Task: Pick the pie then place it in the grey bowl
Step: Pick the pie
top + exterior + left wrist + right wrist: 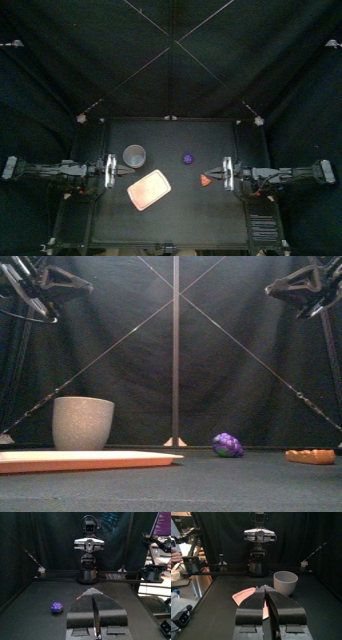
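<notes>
- Room to move is widest along the front strip of the table (201, 222) and at its back right corner, both bare. The things sit in a band across the middle, between the two arms.
- On the left side is the left gripper (120, 170) and on the right side the right gripper (219, 174), both held well above the surface. Each has its jaws pressed together with nothing between them.
- Right of the middle lies the pie (206, 180), a small orange piece. It is just beside the right gripper and a little toward the front, untouched.
- Toward the back left, the grey bowl (134, 154) stands upright near the left gripper, well apart from the pie.
- In front of the bowl the pink tray (148, 189) lies flat and askew. The purple toy (189, 158) lies between bowl and pie, further back.
- The left wrist view shows only an edge of the pie, and the right gripper's own jaws cover the table just ahead of them.
- From above the pie's shape is small but plainly a wedge. The front view shows it low and flat at the far right.
</notes>
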Tool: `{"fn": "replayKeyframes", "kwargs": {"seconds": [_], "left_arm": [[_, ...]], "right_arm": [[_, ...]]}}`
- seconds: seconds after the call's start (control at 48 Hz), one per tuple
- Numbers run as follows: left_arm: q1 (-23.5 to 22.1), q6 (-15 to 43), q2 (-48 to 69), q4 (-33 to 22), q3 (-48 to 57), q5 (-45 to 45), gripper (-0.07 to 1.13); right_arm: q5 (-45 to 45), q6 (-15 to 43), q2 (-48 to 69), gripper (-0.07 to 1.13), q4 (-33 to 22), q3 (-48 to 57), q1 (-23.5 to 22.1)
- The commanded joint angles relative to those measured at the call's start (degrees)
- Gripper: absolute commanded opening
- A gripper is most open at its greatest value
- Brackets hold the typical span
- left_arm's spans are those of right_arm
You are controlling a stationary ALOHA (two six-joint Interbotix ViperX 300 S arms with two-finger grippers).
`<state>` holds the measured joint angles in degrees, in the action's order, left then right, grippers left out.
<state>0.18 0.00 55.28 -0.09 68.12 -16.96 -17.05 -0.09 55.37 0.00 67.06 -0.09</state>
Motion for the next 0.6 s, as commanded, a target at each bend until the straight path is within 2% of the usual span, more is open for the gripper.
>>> {"fn": "replayKeyframes", "kwargs": {"seconds": [0.021, 0.229, 0.354, 0.458, 0.604], "left_arm": [[0.26, 0.09, -0.44, 0.0, -1.14, -0.44, 0.01], [0.35, 0.09, -0.44, -0.09, -1.14, -0.44, 0.01], [0.53, 0.09, -0.44, -0.09, -1.14, -0.62, 0.01], [0.62, 0.09, -0.44, -0.09, -1.14, -0.79, 0.01], [0.7, 0.0, -0.44, -0.09, -0.97, -0.79, 0.01]], "right_arm": [[-0.09, 0.26, -2.11, 0.02, -0.18, -0.18, 0.0], [0.09, 1.23, -12.57, 0.02, 1.32, -1.76, -2.81], [2.02, 2.81, -18.72, 0.1, 7.03, -3.52, -6.5], [4.31, 3.6, -22.41, 0.32, 12.22, -4.83, -9.76], [4.75, 3.69, -24.96, 0.76, 16.26, -6.24, -10.99]]}}
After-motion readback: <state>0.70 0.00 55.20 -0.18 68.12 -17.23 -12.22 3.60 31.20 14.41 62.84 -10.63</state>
